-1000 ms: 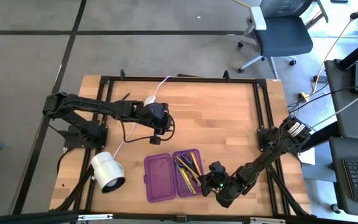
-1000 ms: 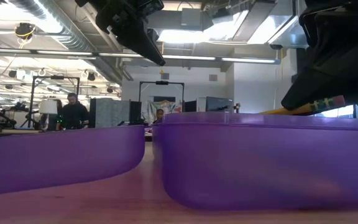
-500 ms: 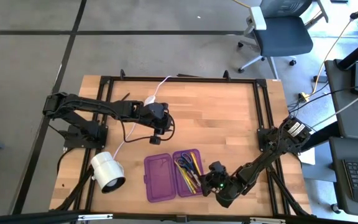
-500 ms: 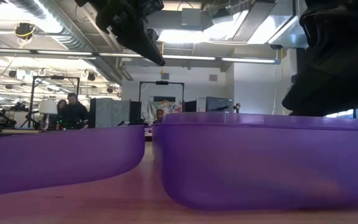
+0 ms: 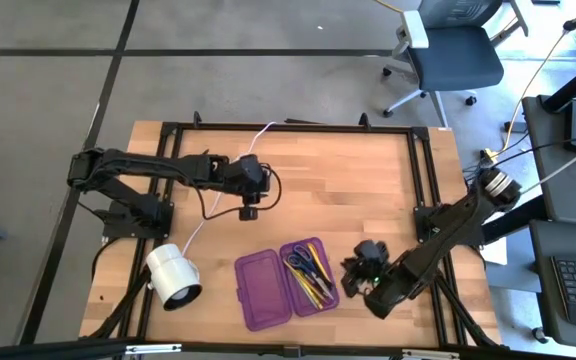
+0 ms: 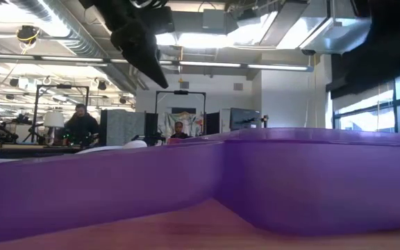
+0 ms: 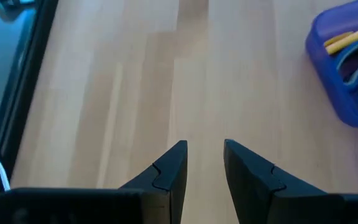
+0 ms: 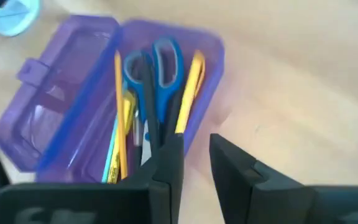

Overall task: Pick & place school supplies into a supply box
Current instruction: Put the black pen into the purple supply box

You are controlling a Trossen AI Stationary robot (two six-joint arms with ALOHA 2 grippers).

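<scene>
Supply box (image 5: 268, 290) translucent purple plastic, glossy; table (image 5: 348, 190) light wood, matt; scissors (image 8: 157, 62) blue plastic handles

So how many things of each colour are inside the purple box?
In the supply box, as far as the right wrist view shows:
Blue-handled scissors: 1
Yellow pencils: 3, maybe more
Dark pen: 1
Total: about 5; the lower ends are hidden.

The high view looks straight down on the whole desk (image 5: 348, 180), while the low view sits at desk height, so near the purple supply box (image 6: 304, 177) that its wall fills most of the picture. Each wrist view looks forward past its own end effector: the right end effector (image 8: 194, 158) faces the supply box just ahead, and the left end effector (image 7: 204, 165) faces bare desk, with what seems the same supply box at the picture's edge.
</scene>
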